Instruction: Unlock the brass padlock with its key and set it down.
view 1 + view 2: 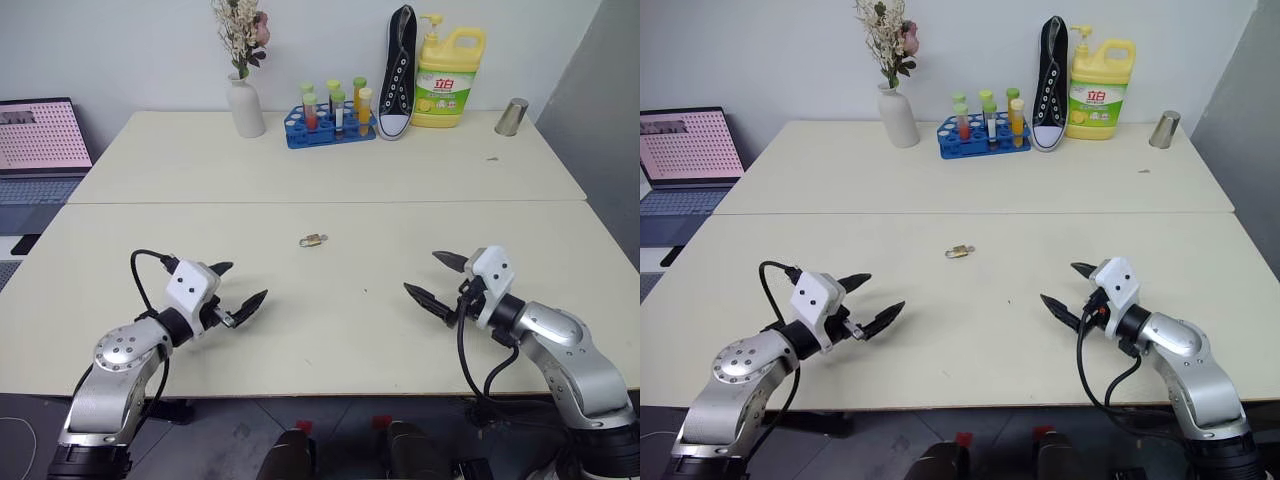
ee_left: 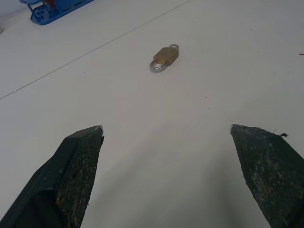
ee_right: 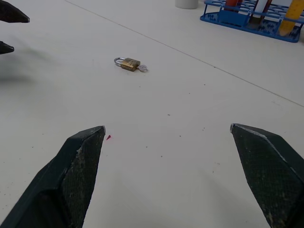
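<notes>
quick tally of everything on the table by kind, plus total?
brass padlock: 1
vase with flowers: 1
blue tube rack: 1
sneaker: 1
detergent jug: 1
metal cup: 1
Total: 6

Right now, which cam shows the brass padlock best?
Left wrist view: the brass padlock lies largest there, unobstructed, shackle and the key's round head both clear. The right wrist view shows it smaller, side-on, farther off. Both eye views show it as a tiny speck on the table.
</notes>
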### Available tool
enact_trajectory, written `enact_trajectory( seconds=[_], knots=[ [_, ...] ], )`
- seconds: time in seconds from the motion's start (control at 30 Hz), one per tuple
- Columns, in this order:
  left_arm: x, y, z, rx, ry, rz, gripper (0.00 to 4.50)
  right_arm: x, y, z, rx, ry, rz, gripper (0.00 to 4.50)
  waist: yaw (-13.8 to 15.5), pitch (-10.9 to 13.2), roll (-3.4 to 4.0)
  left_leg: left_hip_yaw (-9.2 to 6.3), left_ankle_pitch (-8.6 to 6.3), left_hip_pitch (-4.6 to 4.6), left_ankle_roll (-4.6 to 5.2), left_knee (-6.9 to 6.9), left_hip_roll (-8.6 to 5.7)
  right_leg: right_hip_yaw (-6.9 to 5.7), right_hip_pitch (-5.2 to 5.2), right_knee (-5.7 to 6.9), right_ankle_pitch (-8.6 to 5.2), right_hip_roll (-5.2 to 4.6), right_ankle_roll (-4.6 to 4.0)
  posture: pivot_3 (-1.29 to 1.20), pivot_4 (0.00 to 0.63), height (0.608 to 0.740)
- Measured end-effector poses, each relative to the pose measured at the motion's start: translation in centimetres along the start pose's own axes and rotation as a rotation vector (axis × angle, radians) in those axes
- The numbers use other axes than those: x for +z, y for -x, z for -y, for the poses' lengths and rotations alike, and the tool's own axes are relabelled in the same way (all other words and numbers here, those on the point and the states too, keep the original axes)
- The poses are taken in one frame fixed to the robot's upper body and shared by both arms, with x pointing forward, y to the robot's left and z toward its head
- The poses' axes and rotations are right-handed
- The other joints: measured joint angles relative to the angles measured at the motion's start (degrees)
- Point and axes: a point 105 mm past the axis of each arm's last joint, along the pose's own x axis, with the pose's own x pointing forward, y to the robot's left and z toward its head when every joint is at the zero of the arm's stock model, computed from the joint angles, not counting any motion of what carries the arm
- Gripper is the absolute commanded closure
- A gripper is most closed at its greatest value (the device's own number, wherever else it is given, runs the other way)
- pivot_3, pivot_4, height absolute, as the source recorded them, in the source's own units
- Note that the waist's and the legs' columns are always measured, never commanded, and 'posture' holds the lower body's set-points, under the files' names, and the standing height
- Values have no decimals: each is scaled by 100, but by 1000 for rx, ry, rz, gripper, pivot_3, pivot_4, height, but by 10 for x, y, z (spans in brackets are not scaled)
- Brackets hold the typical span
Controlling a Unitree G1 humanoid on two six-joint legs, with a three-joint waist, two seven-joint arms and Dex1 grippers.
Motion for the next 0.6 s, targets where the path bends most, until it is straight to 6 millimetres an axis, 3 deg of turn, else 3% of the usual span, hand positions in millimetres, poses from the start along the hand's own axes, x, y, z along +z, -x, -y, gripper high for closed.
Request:
enact_trajectory(
  seconds=[0.6],
  knots=[
    [10, 1, 5, -41, -7, 23, 0, -3, -9, -10, 23, 6, -6, 78, 1, 0, 0, 0, 0, 0, 0, 0, 1, -1, -1, 0, 0, 0, 0, 0, 150, 740]
  ],
)
